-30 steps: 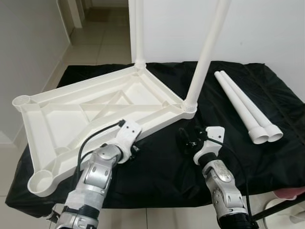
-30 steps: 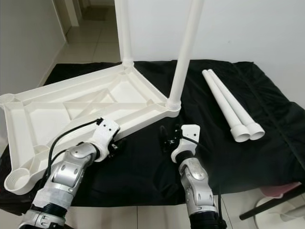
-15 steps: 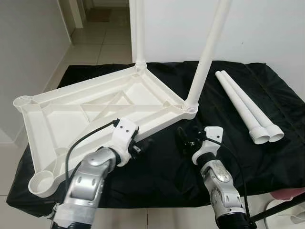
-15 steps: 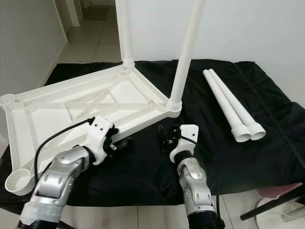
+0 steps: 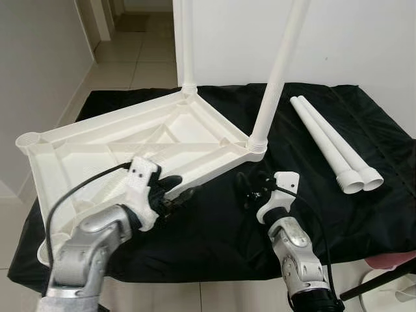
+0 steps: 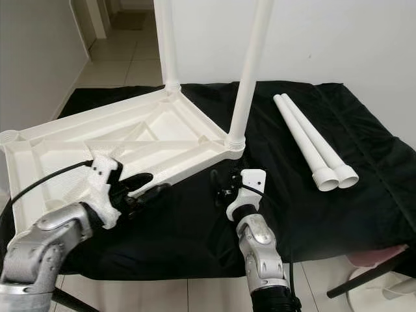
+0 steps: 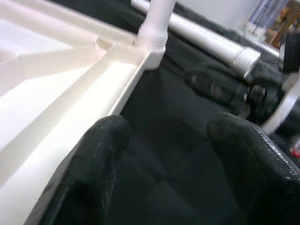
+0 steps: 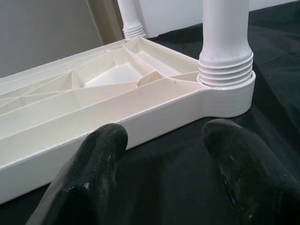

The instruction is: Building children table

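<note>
A white plastic tabletop [image 5: 97, 149] lies upside down on the black cloth. Two white legs stand upright in its sockets, one at the far corner [image 5: 187, 45] and one at the near right corner [image 5: 276, 71]. Two loose legs [image 5: 328, 143] lie side by side on the cloth to the right. My left gripper [image 5: 181, 192] is open, just off the tabletop's front edge, with its fingers [image 7: 89, 164] pointing towards the right corner. My right gripper [image 5: 250, 188] is open and empty, low over the cloth, facing the threaded base of the near leg [image 8: 225, 65].
An empty round socket [image 5: 29, 138] shows at the tabletop's far left corner. The cloth-covered table [image 5: 364, 214] ends close in front of me and on the right. A tiled corridor [image 5: 130, 58] opens at the back left, and a white wall [image 5: 364, 39] stands behind.
My left forearm has swung out to the left and risen, and its fingers now show, pointing right along the tabletop's front edge. The right gripper has barely moved.
</note>
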`<state>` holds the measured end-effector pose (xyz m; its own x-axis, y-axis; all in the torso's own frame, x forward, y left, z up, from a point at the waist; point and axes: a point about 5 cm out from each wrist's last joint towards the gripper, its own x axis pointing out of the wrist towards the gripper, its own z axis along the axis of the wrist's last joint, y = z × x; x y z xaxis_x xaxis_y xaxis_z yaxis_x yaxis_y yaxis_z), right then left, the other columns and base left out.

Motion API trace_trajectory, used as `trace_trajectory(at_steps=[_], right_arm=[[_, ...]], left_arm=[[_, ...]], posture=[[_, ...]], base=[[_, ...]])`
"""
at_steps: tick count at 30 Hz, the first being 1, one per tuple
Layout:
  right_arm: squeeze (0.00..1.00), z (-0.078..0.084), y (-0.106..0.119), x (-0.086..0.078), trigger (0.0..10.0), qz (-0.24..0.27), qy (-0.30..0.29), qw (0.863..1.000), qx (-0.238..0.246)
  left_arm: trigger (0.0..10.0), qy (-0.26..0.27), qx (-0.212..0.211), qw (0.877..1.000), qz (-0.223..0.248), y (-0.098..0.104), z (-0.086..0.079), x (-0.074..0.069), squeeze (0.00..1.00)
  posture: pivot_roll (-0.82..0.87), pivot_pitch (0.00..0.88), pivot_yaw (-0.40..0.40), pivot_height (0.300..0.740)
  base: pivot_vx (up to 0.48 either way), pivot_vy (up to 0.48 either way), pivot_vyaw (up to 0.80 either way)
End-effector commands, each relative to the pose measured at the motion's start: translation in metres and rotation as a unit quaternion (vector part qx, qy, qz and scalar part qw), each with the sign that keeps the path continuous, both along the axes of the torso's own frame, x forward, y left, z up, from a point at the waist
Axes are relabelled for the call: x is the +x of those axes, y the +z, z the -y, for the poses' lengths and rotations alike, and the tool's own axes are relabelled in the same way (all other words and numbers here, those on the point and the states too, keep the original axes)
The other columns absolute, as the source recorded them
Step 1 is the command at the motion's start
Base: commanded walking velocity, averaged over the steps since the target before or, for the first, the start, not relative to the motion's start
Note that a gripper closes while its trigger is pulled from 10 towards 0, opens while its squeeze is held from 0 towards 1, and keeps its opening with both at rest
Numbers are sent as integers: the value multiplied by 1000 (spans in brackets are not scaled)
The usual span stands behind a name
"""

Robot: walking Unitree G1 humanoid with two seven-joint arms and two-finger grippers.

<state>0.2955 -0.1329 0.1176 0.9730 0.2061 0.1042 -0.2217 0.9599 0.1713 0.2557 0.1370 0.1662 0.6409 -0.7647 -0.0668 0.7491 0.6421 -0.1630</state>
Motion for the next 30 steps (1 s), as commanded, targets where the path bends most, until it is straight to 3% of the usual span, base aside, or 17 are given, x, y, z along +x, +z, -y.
trace_trajectory(at_steps=[1, 3, 13, 23, 30], right_arm=[[0, -1, -1, 0, 10000, -1, 1, 1000, -1], [0, -2, -2, 0, 10000, -2, 4, 1000, -4], [0, 0, 2, 1, 10000, 3, 1, 1000, -3], [0, -1, 3, 2, 10000, 6, 0, 1000, 0], [0, -2, 3, 2, 10000, 5, 2, 1000, 0]], left_arm=[[10000, -67, -12, 998, 5, 3, 1, -7, 0], [10000, -49, 18, 999, -14, -5, -18, -7, 0], [10000, 17, 91, 994, -52, -15, -65, -7, 0], [10000, 80, 119, 988, -48, -13, -87, 1, 0], [10000, 144, 187, 971, -34, -23, -101, 9, 0]], posture=[[21, 12, 17, 740], [22, 13, 15, 740], [19, 14, 14, 740], [21, 15, 11, 740], [20, 13, 6, 740]], base=[[0, 0, 0], [0, 0, 0], [0, 0, 0], [0, 0, 0], [0, 0, 0]])
